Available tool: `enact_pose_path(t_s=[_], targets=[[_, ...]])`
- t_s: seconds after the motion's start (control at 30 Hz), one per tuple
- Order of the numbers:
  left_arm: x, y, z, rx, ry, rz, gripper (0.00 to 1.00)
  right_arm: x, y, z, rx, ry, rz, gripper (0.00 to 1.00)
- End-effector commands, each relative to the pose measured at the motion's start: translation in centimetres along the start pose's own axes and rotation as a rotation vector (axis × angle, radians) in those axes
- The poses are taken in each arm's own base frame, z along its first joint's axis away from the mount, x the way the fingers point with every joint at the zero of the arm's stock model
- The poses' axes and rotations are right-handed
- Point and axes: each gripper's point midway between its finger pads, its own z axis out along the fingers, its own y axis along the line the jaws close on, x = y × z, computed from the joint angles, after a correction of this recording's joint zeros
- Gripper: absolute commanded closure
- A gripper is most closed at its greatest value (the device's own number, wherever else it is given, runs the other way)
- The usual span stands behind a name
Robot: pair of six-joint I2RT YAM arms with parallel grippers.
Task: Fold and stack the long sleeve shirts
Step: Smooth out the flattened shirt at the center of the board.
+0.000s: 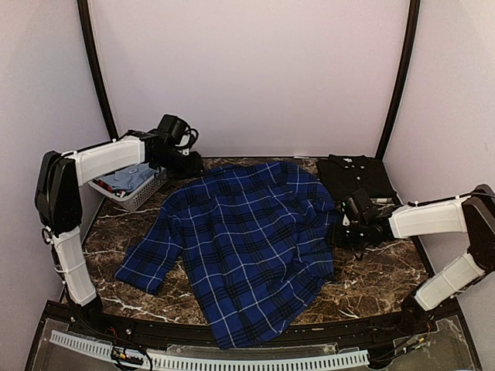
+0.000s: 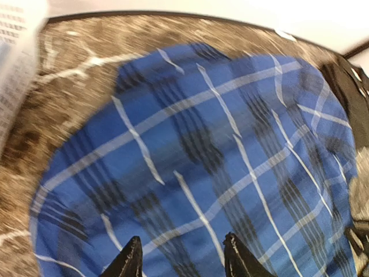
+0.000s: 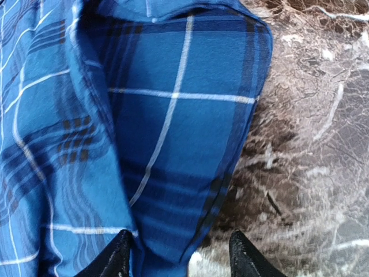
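The blue plaid shirt (image 1: 240,247) lies spread out on the marble table, one sleeve out to the left. The black shirt (image 1: 356,176) lies folded at the back right. My left gripper (image 1: 189,164) hovers over the plaid shirt's back left corner. In the left wrist view it (image 2: 181,249) is open, with plaid cloth (image 2: 202,161) below it and nothing between the fingers. My right gripper (image 1: 336,232) is at the shirt's right edge. In the right wrist view it (image 3: 181,251) is open, and a folded edge of the plaid cloth (image 3: 184,127) reaches in between its fingers.
A white lattice basket (image 1: 143,193) holding pale blue cloth stands at the back left, just beside my left arm, and shows blurred in the left wrist view (image 2: 17,63). Bare marble table (image 1: 379,270) shows to the right of the plaid shirt and along the front left.
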Motion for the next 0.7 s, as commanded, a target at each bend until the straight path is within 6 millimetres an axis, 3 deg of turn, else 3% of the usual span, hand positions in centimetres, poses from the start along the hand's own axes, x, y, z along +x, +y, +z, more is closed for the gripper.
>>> enact_pose_path(t_s=[0.0, 0.2, 0.3, 0.4, 0.5, 0.67], targets=[[4.0, -5.5, -2.5, 0.156, 0.061, 0.021, 0.53, -1.6, 0.3, 1.2, -0.029, -0.071, 0.066, 0.49], [10.6, -7.9, -1.5, 0.226, 0.178, -0.003, 0.58, -3.2, 0.7, 1.3, -0.033, -0.126, 0.084, 0.64], [14.2, -6.6, -0.6, 0.19, 0.251, -0.028, 0.6, -3.8, 0.6, 1.0, -0.019, -0.14, 0.081, 0.83], [16.4, -5.0, -0.1, 0.146, 0.284, -0.05, 0.61, -4.1, 0.4, 0.6, 0.005, -0.141, 0.063, 1.0], [18.3, -3.0, 0.3, 0.075, 0.312, -0.047, 0.61, -4.9, -0.1, -0.3, 0.054, -0.158, 0.036, 1.0], [19.7, -0.3, 1.0, -0.03, 0.325, -0.022, 0.61, -6.0, -1.7, -1.7, 0.155, -0.178, -0.008, 1.0]])
